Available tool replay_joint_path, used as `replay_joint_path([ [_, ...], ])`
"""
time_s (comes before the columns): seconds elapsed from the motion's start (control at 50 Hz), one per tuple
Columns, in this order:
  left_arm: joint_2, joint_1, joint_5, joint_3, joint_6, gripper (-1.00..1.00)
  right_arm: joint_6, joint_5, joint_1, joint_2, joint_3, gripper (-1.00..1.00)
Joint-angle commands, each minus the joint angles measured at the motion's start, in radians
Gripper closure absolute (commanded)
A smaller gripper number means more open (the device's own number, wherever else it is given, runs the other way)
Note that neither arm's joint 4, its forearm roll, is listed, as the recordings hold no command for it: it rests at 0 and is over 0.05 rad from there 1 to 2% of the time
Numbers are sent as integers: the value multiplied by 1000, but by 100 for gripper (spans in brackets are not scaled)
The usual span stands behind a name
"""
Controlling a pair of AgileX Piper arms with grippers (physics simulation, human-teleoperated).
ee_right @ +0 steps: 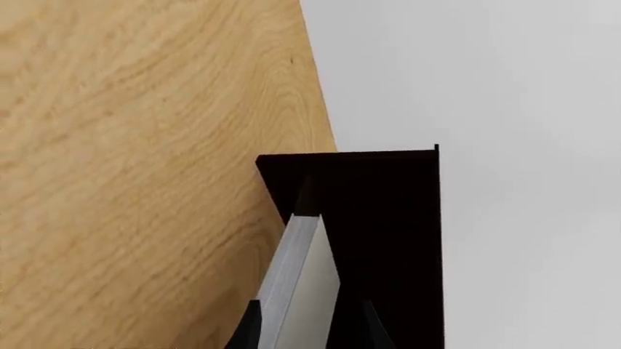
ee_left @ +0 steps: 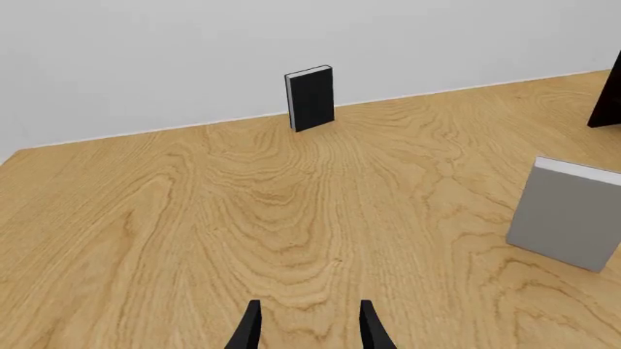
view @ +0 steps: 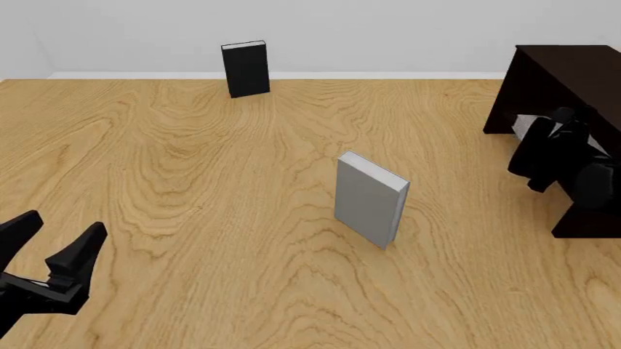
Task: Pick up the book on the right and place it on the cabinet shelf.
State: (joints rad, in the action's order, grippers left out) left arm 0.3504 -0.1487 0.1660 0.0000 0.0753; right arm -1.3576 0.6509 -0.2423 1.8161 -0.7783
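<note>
Right gripper (ee_right: 308,327) — fingers open around plain light grey hardcover book (ee_right: 301,283), let go in boxy near-black wooden cabinet (view: 568,80), far right of wood-grain table (view: 194,182). Shelf board not discernible. Left gripper (view: 54,243) — fingers spread, nothing between, near left. Second grey book (view: 369,200) upright mid-table. Black book (view: 246,67) upright at far edge.

Right end effector (view: 531,134) spread, load released; left end effector (view: 54,240) spread, idle.

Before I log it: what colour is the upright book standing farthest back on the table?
Black, clearest in the front view.
</note>
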Motion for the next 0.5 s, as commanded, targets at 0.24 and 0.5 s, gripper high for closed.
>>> replay_joint_path([
  [0.24,-14,-2,-16,0,1,-100,6,-10,-13,-42,-8,-100],
  [0.5,-18,-2,-20,0,1,-100,7,-28,59,-59,-13,-100],
])
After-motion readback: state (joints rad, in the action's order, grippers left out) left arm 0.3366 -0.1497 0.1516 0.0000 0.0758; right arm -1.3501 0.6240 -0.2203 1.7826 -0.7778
